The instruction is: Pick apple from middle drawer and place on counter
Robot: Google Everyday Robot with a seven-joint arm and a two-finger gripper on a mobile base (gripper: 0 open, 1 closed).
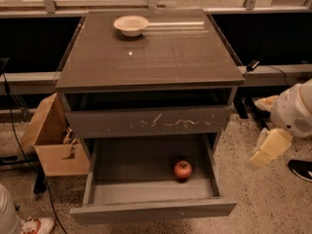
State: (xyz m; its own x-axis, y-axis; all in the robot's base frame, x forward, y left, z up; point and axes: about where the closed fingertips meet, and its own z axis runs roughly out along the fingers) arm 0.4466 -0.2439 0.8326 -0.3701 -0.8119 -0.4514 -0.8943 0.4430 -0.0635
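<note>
The red apple [183, 169] lies on the floor of the open middle drawer [152, 209], right of centre, towards the back. The drawer is pulled out at the bottom of the cabinet. The counter [156, 57] is the glossy grey-brown top above it. My gripper [269, 148], pale yellow on a white arm, hangs at the right edge of the camera view. It is outside the cabinet, right of the drawer's right wall and level with it, well apart from the apple.
A pale shallow bowl [130, 25] sits at the back of the counter. A scratched grey drawer front [148, 122] is closed above the open drawer. An open cardboard box [51, 143] stands at left. A dark shoe [300, 169] is at right and another shoe [35, 225] at bottom left.
</note>
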